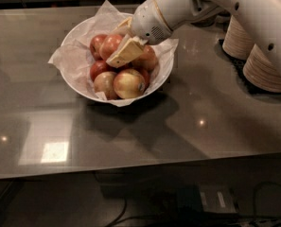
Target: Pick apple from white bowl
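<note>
The white bowl (78, 86), lined with crumpled white paper, stands on the grey table and holds several apples. The large orange-red apple (110, 45) is held between my gripper's fingers. My gripper (118, 40) reaches down from the right into the bowl, right at this apple and over the middle of the pile. A yellower apple with a dark sticker (129, 83) lies at the front. A small dark-red apple (99, 68) lies to the left. Another orange-red apple (147, 59) is partly hidden under my wrist.
Stacks of beige paper bowls (265, 67) stand on a dark mat at the right, behind my white arm (234, 8). The table's front edge (130, 169) runs below, with cables on the floor under it.
</note>
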You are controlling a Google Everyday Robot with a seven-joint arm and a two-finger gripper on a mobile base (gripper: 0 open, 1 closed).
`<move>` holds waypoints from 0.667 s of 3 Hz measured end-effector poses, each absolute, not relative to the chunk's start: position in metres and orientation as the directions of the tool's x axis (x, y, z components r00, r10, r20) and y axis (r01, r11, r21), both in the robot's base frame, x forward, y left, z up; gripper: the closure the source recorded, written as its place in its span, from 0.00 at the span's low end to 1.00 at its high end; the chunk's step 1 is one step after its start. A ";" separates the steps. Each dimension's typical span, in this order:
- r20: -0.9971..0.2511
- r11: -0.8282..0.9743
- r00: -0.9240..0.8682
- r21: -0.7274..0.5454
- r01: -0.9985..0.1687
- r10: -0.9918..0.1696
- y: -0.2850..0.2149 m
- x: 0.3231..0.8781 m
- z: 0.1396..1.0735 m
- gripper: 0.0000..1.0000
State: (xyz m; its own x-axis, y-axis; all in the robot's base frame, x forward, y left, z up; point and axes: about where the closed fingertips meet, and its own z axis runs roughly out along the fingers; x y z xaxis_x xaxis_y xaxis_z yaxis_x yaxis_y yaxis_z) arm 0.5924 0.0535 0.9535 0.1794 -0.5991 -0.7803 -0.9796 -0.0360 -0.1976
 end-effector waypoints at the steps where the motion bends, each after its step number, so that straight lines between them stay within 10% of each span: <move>1: -0.815 -0.026 0.228 -0.254 -0.967 -0.533 0.050 0.583 0.988 1.00; 2: -0.825 0.004 0.255 -0.297 -0.955 -0.505 0.032 0.578 1.014 1.00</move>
State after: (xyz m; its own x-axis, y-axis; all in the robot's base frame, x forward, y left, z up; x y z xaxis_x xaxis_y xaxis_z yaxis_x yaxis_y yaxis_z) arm 0.5775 0.0315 1.0141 0.2545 -0.5048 -0.8249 -0.9548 0.0043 -0.2972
